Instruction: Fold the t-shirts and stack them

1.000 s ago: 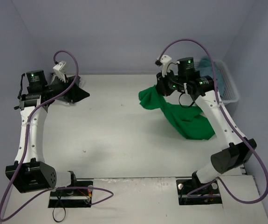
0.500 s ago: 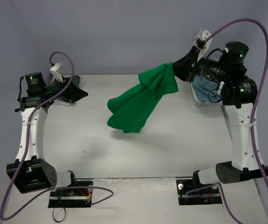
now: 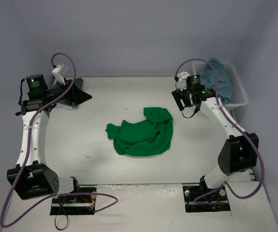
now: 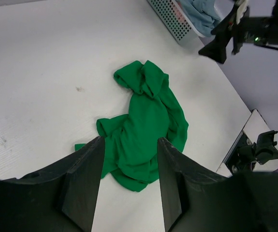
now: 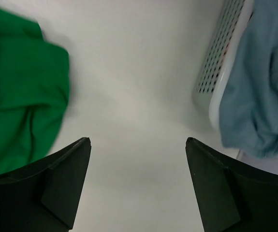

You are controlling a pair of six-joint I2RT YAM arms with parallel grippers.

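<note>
Likely soft, light and limp, the green t-shirt [image 3: 141,137] wants pinching at its bunched 1 o'clock edge; right gripper [image 5: 136,142] gapes empty, left gripper [image 4: 129,142] half-open, also empty.

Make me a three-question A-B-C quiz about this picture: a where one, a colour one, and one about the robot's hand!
1. The green t-shirt lies: A on the table; B on the floor; C over an arm.
2. The cloth in the basket is: A red; B teal-blue; C yellow.
3. The right gripper is: A shut on a shirt; B open, empty; C holding a cup.
A, it sits crumpled mid-table. B, teal-blue cloth shows over the rim. B, its jaws stand apart, nothing between.
</note>
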